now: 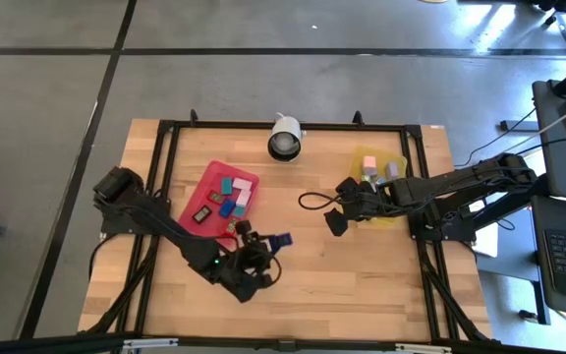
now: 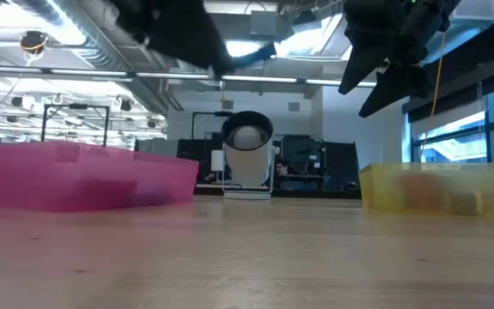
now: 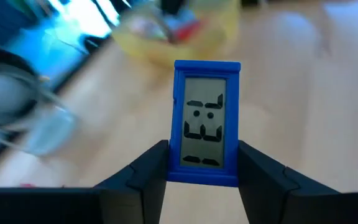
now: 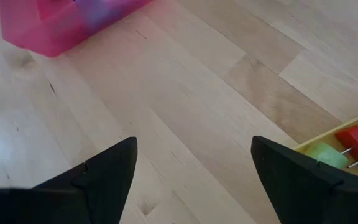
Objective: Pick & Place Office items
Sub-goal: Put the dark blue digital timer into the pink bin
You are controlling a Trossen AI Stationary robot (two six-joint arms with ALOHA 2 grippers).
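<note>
My left gripper (image 3: 205, 150) is shut on a small blue digital clock (image 3: 207, 118), which hangs over the bare wood right of the red tray (image 1: 200, 189). The high view shows the clock (image 1: 280, 239) at the gripper's tip. Several small coloured pieces and a black white-labelled one (image 1: 202, 213) lie in the red tray. A few more, pink and lilac, lie in the yellow tray (image 1: 393, 213). My right gripper (image 1: 335, 210) hangs open above the table just left of the yellow tray, nothing between its fingers (image 4: 107, 171). My left gripper pinches the clock's two long sides at its lower end (image 3: 176, 163) between its two fingers (image 3: 148, 174). The fingers slant slightly downward, coming from the table's left. The clock stands out past the fingertips with its display facing the wrist camera, lifted clear of the table.
A white round lamp (image 1: 285, 138) stands at the table's far edge between the two trays. A black cable loop (image 1: 312, 201) lies left of my right gripper. Bare wood runs between the trays and along the near side.
</note>
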